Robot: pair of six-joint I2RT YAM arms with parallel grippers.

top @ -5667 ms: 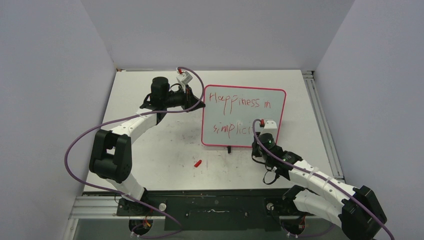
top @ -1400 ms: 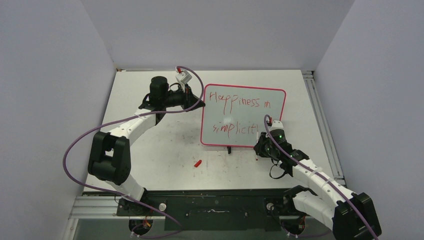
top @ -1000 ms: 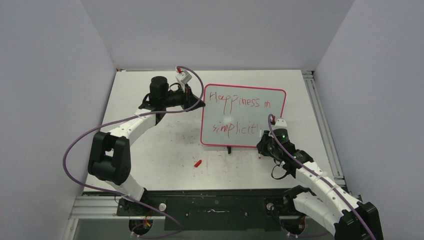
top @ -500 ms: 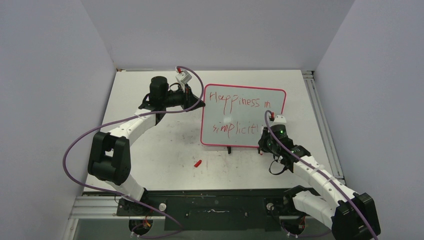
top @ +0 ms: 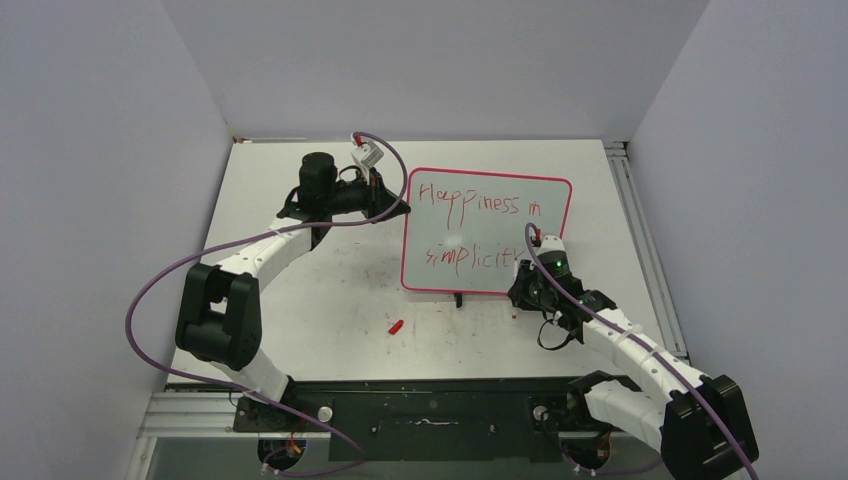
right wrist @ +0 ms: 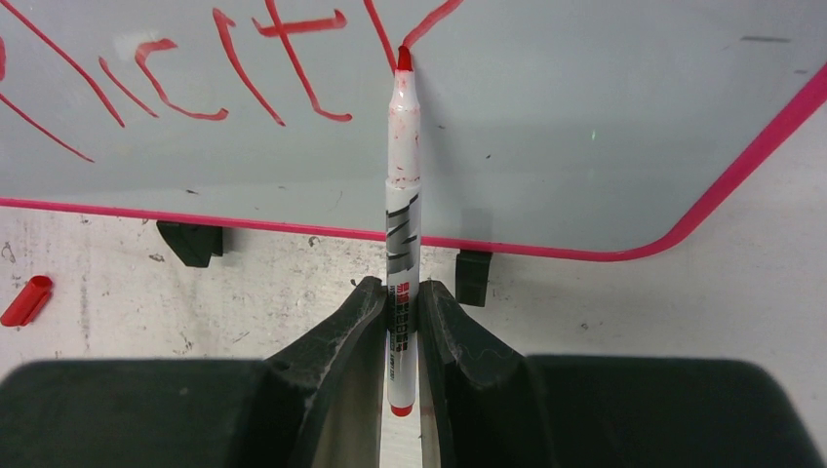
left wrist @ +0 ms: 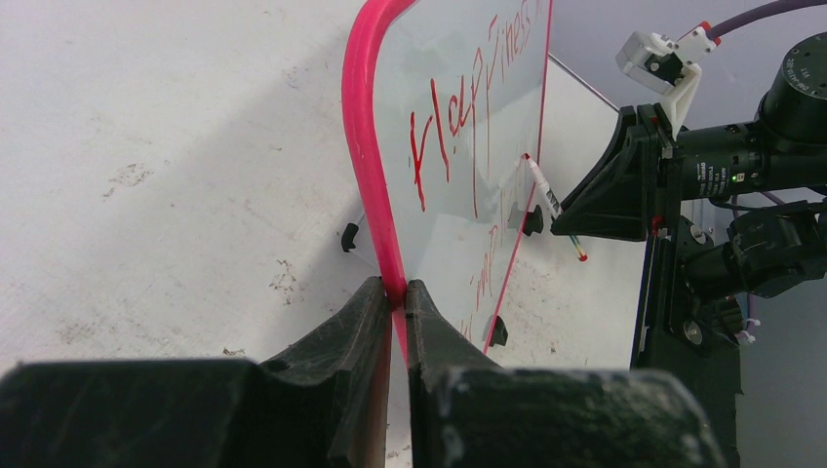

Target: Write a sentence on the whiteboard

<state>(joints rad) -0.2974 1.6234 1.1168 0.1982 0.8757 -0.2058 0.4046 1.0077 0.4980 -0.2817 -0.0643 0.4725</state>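
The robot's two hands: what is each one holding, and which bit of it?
The right gripper pinches the red marker by its back end. The left gripper pinches the whiteboard by its pink side rim.

My overhead camera sits high behind me and looks down and forward over the whole table (top: 300, 290), far enough off to hold my left arm (top: 255, 255), my right arm (top: 620, 340) and the whiteboard (top: 487, 235) entire. My left wrist camera rides high, right behind my left gripper (left wrist: 393, 292), sighting along the board's pink edge toward my right arm. It shares the marker (left wrist: 542, 187) tip with my right wrist camera, which peers close past my right gripper (right wrist: 400, 292) at the board's near right corner and shares the red cap (right wrist: 26, 299) with the overhead view.
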